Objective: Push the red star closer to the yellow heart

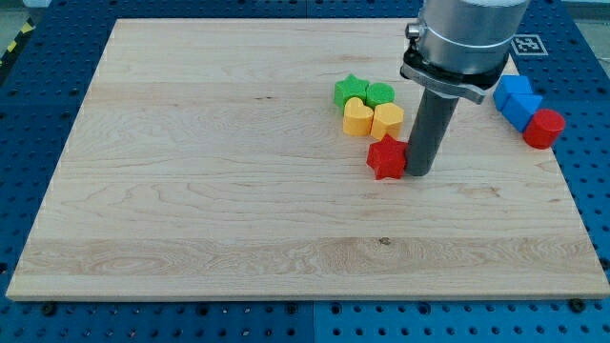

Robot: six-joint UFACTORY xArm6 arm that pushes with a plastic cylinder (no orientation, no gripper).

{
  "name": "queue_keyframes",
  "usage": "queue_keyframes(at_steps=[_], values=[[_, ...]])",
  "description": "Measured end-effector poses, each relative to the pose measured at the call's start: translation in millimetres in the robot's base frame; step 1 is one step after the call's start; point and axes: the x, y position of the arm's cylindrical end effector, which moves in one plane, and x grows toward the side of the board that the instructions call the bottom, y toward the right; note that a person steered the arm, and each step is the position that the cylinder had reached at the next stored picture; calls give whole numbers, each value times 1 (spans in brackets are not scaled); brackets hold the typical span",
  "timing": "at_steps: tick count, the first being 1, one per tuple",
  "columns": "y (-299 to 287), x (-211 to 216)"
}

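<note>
Red star, probably light, rigid, free-sliding: the tip, a bare rod gripping nothing, touches its right side; yellow heart lies just above the star.

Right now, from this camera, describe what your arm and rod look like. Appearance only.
My arm enters from the view's top as a wide, light grey metallic cylinder. Below it sits a darker flanged collar with a small bolt at its left edge. From the collar hangs a straight, dark grey, smooth round rod, ending at my tip beside the red star. No cables or markings show.
</note>
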Motion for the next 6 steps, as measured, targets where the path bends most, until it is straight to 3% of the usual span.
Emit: queue_keyframes(at_steps=[1,2,6], values=[[6,33],[-4,35],[-19,1]])
